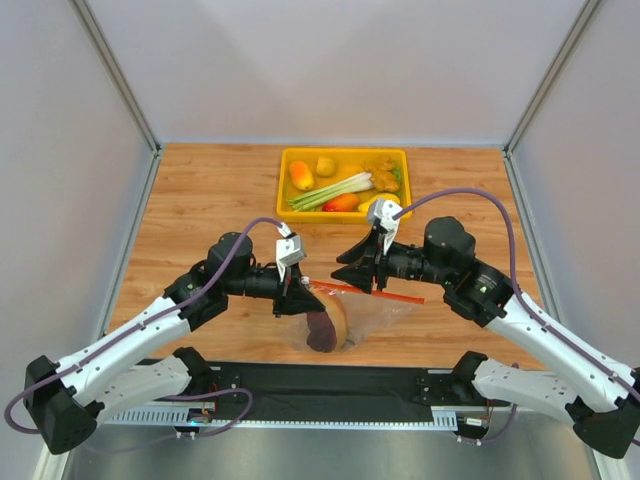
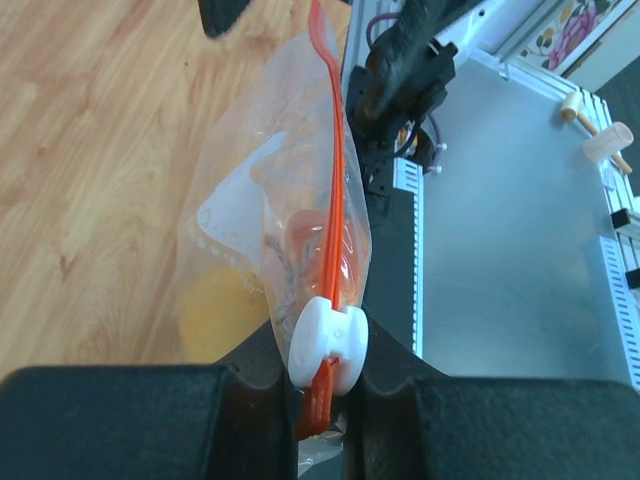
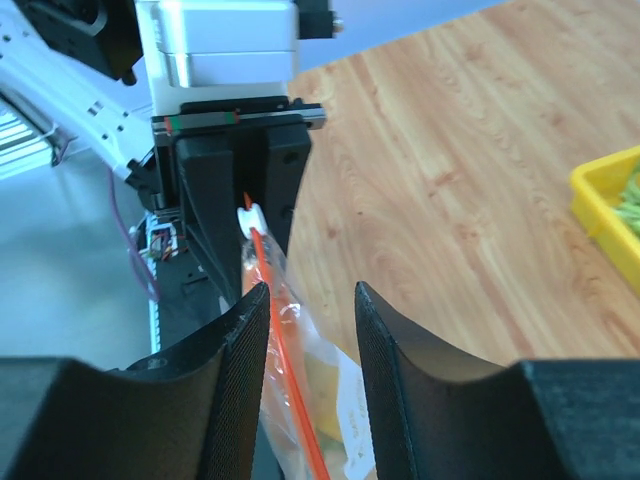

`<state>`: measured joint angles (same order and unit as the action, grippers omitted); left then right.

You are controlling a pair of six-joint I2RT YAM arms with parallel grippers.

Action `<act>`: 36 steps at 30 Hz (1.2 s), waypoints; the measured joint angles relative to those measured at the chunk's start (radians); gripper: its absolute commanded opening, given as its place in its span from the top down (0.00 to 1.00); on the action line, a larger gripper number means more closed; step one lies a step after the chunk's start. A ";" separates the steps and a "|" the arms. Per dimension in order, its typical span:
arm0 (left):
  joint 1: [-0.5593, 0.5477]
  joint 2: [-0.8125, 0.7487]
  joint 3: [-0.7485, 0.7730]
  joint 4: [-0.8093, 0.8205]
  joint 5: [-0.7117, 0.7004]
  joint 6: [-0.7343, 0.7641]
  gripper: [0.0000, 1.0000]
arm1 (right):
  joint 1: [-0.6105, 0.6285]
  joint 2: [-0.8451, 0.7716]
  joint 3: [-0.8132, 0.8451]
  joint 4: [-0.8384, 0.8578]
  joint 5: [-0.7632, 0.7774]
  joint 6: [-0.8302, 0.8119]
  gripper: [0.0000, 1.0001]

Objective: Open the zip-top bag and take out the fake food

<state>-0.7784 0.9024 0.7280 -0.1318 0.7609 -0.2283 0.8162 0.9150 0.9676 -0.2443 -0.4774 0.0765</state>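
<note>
the left pincer (image 2: 325, 385) clamps the white slider tab (image 2: 328, 345) of the zip-top bag (image 2: 265, 200), while the right pincer (image 3: 310, 330) stands parted astride its orange strip (image 3: 287, 395).

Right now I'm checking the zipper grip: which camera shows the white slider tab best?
Left wrist: the slider tab is large, pinched in the left hand. Right wrist shows it small; so does the top view.

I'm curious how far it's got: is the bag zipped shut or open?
Shut: on the zip-top bag the red-orange zip strip runs as one line from the white slider.
</note>
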 measured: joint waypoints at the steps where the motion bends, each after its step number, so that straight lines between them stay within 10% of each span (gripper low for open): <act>1: -0.004 0.007 0.005 -0.019 -0.004 0.009 0.99 | 0.014 0.016 0.002 -0.002 -0.007 0.001 0.59; 36: -0.077 0.057 0.040 -0.141 -0.038 0.082 0.99 | 0.172 0.149 0.023 0.002 0.007 0.010 0.73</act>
<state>-0.8558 0.9592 0.7681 -0.2729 0.7231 -0.1463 0.9882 1.0637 0.9905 -0.2428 -0.4702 0.0868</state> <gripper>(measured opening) 0.197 0.269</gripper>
